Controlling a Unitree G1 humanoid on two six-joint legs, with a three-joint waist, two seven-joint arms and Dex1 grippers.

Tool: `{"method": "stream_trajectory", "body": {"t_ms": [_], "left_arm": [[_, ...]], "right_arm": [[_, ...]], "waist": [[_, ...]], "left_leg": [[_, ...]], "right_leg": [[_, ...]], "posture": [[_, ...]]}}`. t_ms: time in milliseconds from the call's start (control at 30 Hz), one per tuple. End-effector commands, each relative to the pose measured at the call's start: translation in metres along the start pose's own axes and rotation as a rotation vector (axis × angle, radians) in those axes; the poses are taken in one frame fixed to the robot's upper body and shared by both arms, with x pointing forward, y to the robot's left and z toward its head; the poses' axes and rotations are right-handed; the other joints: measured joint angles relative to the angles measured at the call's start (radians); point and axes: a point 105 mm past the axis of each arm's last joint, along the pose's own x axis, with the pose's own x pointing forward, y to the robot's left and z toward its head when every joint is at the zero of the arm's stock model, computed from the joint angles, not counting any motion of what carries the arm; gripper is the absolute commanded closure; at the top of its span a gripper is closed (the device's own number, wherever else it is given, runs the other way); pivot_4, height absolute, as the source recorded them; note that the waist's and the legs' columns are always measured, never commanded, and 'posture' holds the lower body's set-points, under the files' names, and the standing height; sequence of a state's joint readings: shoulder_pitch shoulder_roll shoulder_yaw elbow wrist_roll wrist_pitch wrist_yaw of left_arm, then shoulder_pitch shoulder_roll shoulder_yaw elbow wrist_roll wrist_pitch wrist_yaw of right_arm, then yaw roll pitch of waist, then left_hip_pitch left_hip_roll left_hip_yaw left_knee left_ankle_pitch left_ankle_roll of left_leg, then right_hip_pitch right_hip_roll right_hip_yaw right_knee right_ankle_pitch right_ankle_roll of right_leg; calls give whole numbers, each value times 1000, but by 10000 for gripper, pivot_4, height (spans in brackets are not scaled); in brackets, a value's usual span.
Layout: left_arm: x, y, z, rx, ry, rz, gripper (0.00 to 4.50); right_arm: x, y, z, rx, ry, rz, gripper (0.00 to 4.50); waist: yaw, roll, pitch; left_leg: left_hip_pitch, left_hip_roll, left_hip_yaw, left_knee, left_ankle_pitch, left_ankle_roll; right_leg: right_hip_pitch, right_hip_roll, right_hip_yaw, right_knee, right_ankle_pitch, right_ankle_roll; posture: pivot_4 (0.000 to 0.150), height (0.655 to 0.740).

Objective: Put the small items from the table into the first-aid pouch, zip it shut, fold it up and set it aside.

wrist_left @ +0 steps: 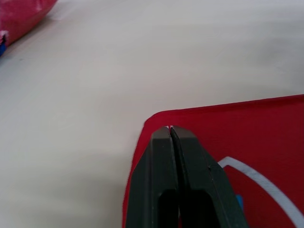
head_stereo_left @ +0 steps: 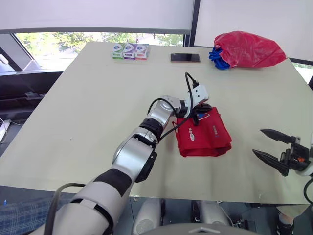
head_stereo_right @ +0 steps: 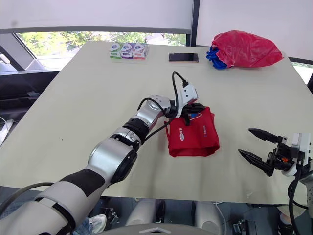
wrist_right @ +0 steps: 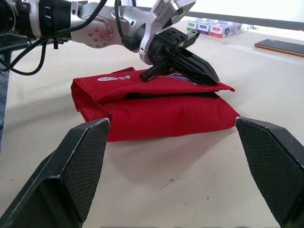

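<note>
Pale table [head_stereo_left: 88, 122] beside a window. The red pouch [head_stereo_left: 205, 139] lies folded in layers, soft and slightly puffed, just right of the worktop's middle, toward the front edge. My left pincer [wrist_right: 211, 78], pressed together, bears on the top flap. My right pincer [head_stereo_left: 258, 141], spread wide, hovers near the front right corner, apart from the pouch. Judged step: flattening the fold. Next, I must grip all layers together to set the pouch aside.

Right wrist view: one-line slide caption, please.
Shut left claw rests on the folded red first-aid pouch; open right claw faces it.
</note>
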State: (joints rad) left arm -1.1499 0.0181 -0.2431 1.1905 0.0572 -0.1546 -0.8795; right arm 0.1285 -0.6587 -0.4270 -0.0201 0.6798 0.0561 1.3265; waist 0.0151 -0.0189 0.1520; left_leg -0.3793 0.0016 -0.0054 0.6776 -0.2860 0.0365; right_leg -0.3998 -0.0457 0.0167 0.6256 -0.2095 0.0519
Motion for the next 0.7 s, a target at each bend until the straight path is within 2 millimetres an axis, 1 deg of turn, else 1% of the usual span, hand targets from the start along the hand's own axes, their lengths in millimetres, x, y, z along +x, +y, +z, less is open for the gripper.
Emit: {"method": "stream_trajectory", "body": {"t_ms": [33,167,233,300,367,467,567,667,700], "left_arm": [[-11,11,-19,-20,43,81,44010],[-23,21,-2,-26,-81,101,44010],[-32,27,7,-41,-159,118,44010],[-52,35,13,-58,-237,115,44010],[-68,40,17,-65,-282,102,44010],[-97,39,18,-45,-307,56,44010],[-127,32,19,-26,-300,13,44010],[-156,18,20,-19,-284,-45,36238],[-165,12,23,-31,-284,-71,31857]], "right_arm": [[1,-2,6,-38,-10,10,0],[3,-7,5,-31,0,-6,0],[4,-11,1,-3,35,-30,0],[6,-15,-1,36,50,-53,0],[9,-19,0,66,51,-65,0],[13,-20,3,90,57,-53,0],[18,-22,4,138,98,-57,0],[31,-21,11,177,103,-40,0],[35,-21,14,187,98,-35,0]], "waist": [[-1,0,0],[-6,0,0],[-10,1,1],[-7,0,1],[-13,0,2],[-18,1,2],[-23,1,2],[-27,1,2],[-27,1,2]], "left_leg": [[0,0,0,0,0,0],[0,0,0,0,0,0],[0,1,0,0,0,0],[-2,1,0,0,0,0],[-2,1,1,0,0,0],[-3,2,1,0,0,0],[-3,4,1,-1,0,0],[-3,4,1,-1,0,0],[-3,4,1,-1,0,0]], "right_leg": [[0,0,0,0,0,0],[0,0,0,0,1,-2],[-1,1,0,0,1,-2],[-2,1,0,0,1,-3],[-2,1,0,0,2,-3],[-5,0,1,1,2,-3],[-5,0,1,2,2,-3],[-5,0,1,1,2,-3],[-5,0,1,1,2,-3]], "posture": [[1500,7400],[1500,7400],[1500,7400],[1500,7400],[1500,7400],[1500,7400],[1500,7400],[1500,7400],[1500,7400]]}}
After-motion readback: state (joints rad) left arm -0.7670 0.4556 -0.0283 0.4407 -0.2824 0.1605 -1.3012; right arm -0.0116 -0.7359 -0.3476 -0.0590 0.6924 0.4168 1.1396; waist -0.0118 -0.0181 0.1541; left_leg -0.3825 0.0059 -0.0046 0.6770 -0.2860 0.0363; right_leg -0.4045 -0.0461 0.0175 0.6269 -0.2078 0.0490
